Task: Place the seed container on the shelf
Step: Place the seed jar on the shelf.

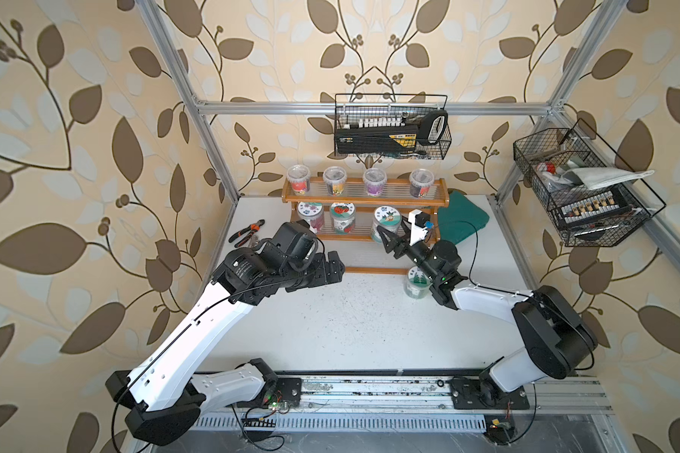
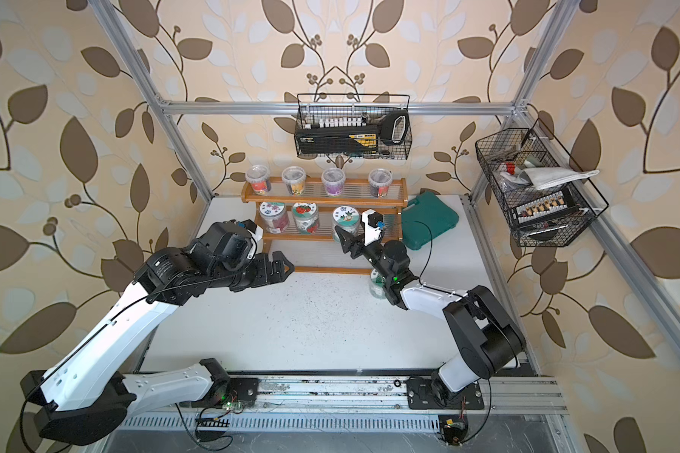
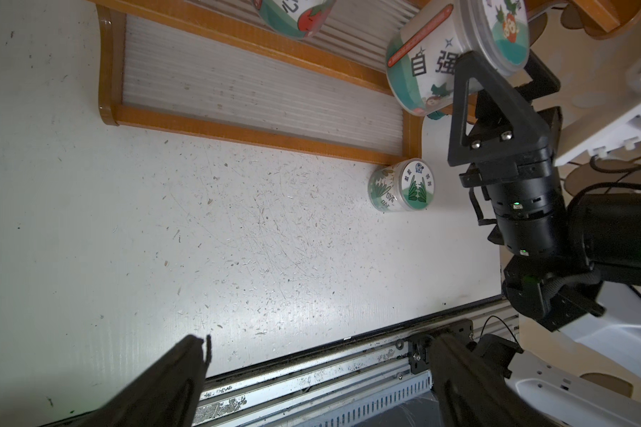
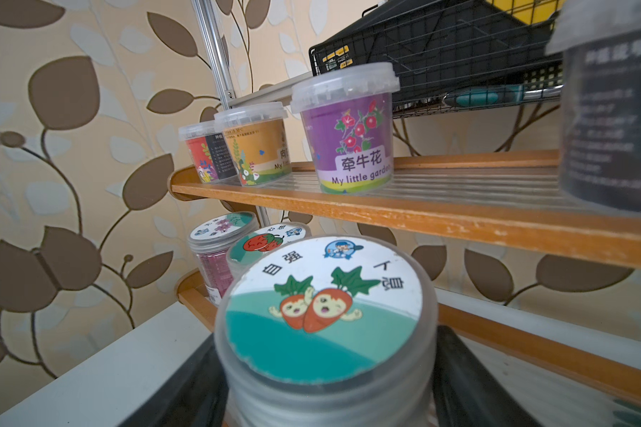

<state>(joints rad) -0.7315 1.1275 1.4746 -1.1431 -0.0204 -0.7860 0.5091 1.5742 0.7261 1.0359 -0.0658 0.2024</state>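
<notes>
The right end effector [image 1: 390, 231] pinches the seed container [image 4: 322, 303], a clear jar whose round lid bears two cartoon carrots, at the right end of the shelf's [image 4: 422, 222] middle tier. A black finger [image 3: 463, 74] presses against the jar's side just below the lid. Whether the base rests on the clear ribs cannot be told.

On the same tier, to the container's left, stand a strawberry-lidded jar [image 1: 342, 215] and a flower-lidded jar [image 1: 310, 211]. The top tier carries a row of four lidded tubs, among them a purple tub [image 4: 348, 140] printed with red blossoms.

The left end effector [image 3: 317, 347] hangs with its fingers spread wide and nothing between them, above the white surface [image 1: 350, 333] in front of the shelf's left half.

A second jar with a green plant lid [image 3: 402, 190] stands upright on the surface, just beside the front right corner of the shelf's lowest tier and beneath the right arm. Pliers [image 1: 248, 232] lie on the surface left of the shelf, and a green case [image 1: 464, 219] sits to its right. Two black wire baskets, one at the back [image 1: 393, 129] and one on the right [image 1: 581, 188], hang from the aluminium frame.
</notes>
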